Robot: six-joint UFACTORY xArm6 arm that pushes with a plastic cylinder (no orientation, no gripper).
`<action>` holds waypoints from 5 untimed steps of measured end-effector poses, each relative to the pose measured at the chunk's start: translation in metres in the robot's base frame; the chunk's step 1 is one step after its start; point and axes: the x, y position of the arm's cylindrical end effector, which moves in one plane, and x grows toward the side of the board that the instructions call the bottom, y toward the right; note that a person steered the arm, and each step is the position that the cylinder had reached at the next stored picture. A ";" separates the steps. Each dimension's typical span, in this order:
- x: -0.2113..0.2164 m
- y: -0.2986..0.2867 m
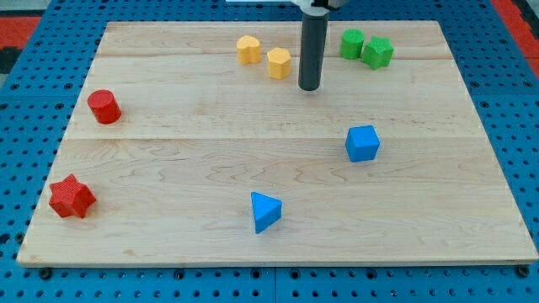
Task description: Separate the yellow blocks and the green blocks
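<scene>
With no gripper to hold anything, my tip stands between the yellow blocks and green blocks, so a careless sideways sweep risks shoving either pair off the counter.

We've got a pale wooden board sitting on a blue pegboard surface full of holes, red patches at the top corners, light pretty even.

Wooden board carries: two yellow blocks top centre; green cylinder, green star, possibly, top right; red cylinder, red star left; blue cube, blue triangular block lower middle.
</scene>
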 end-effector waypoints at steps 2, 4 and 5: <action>0.030 -0.020; 0.041 -0.021; 0.070 -0.020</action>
